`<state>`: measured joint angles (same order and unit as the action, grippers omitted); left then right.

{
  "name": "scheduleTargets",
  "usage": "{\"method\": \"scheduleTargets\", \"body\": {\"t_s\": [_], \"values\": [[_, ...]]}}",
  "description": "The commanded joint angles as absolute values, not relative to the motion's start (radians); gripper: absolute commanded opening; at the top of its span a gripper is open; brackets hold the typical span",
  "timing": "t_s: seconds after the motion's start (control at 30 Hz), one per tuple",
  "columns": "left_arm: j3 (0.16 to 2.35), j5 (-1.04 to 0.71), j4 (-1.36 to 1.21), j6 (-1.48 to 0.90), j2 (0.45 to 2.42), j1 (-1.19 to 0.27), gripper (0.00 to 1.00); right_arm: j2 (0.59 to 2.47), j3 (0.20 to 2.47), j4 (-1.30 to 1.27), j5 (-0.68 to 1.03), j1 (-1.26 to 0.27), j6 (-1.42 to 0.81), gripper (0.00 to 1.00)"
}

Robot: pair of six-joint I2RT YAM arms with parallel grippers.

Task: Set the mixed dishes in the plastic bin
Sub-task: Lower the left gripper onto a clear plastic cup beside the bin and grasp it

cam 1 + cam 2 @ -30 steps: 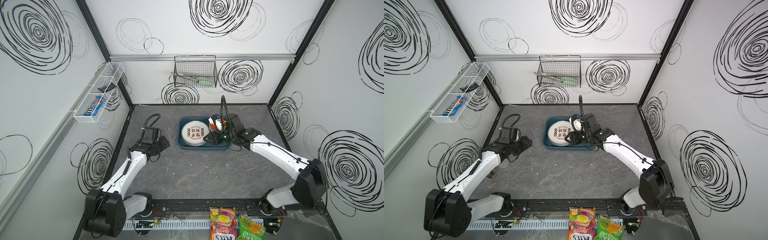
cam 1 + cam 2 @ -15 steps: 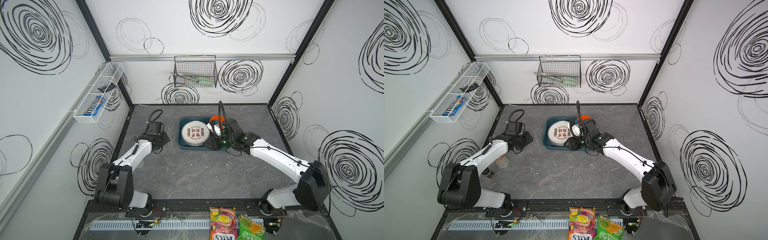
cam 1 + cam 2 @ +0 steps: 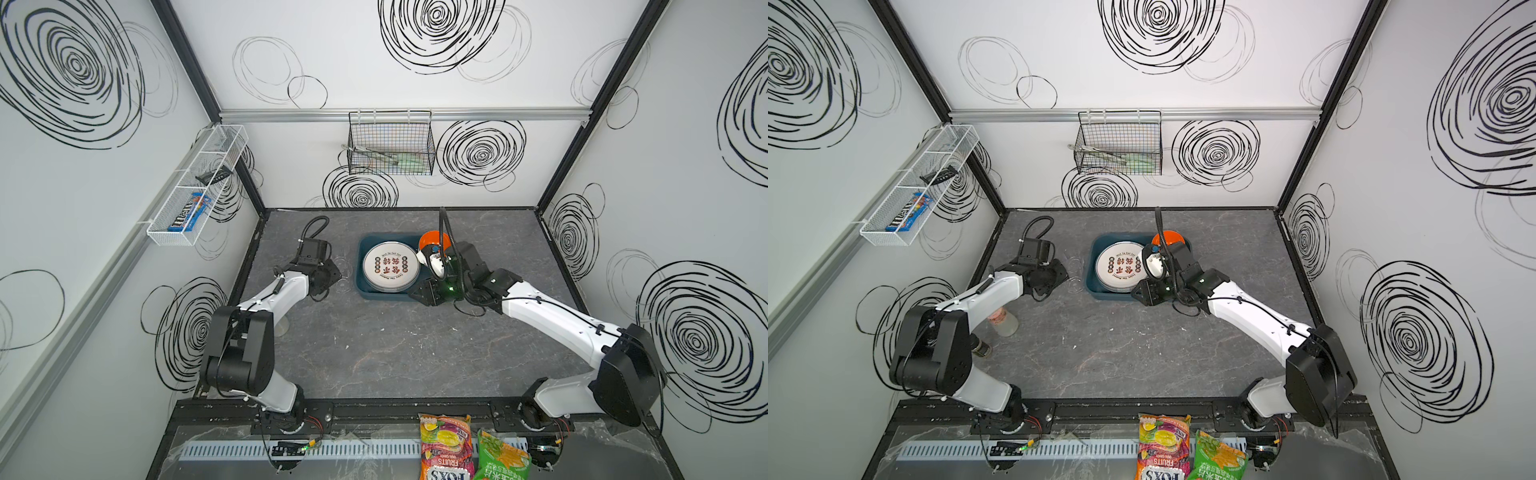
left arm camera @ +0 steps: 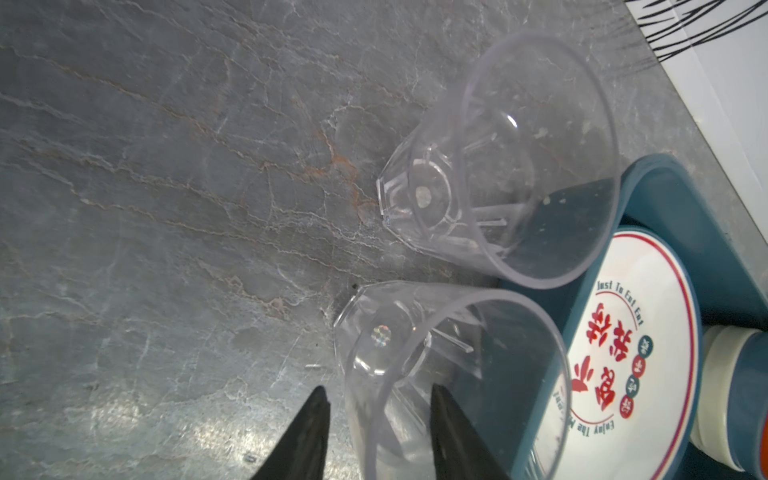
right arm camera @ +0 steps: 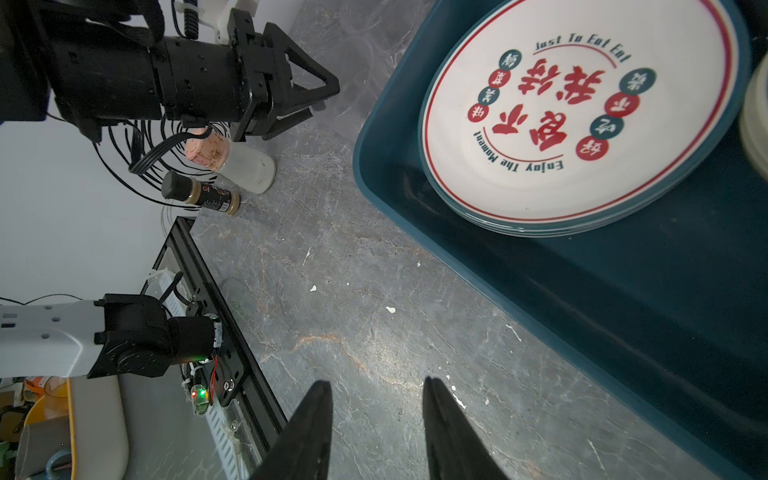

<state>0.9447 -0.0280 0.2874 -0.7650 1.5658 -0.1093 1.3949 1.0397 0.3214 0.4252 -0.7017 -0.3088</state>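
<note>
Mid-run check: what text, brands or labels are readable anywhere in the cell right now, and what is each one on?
"Just To Eat Eat": plate in the plastic bin.
"Enjoy The Moment": same plate.
"FRUITS" and "FOXS": purple snack bag.
"m&m's": blue box in the white rack.
Too small or blurred: the plate's Chinese characters, green bag, small jar label.

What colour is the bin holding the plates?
Dark teal; the bin shows best in the right wrist view.

Robot lab cell: swirl-scribbled white walls [image 3: 332, 62], black frame posts [image 3: 185, 62], two arms [image 3: 548, 320] on a rail [image 3: 395, 409].
</note>
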Motion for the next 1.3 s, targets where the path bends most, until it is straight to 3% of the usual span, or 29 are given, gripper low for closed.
{"method": "scheduleTargets", "body": {"t_s": [0.0, 0.57, 1.13, 1.27], "values": [[0.964, -0.017, 0.254, -0.767, 1.584, -0.101, 0.39, 1.368, 1.029, 0.302, 0.42, -0.709, -0.304, 0.4], [0.841, -0.089, 0.247, -0.757, 1.449, -0.07, 0.09, 1.373, 1.023, 0.291, 0.41, -0.709, -0.321, 0.4], [0.776, -0.136, 0.368, -0.665, 1.153, -0.058, 0.05, 1.36, 1.067, 0.327, 0.349, -0.715, -0.351, 0.42], [0.769, -0.136, 0.41, -0.645, 1.078, -0.086, 0.05, 1.359, 1.098, 0.345, 0.345, -0.715, -0.361, 0.46]]}}
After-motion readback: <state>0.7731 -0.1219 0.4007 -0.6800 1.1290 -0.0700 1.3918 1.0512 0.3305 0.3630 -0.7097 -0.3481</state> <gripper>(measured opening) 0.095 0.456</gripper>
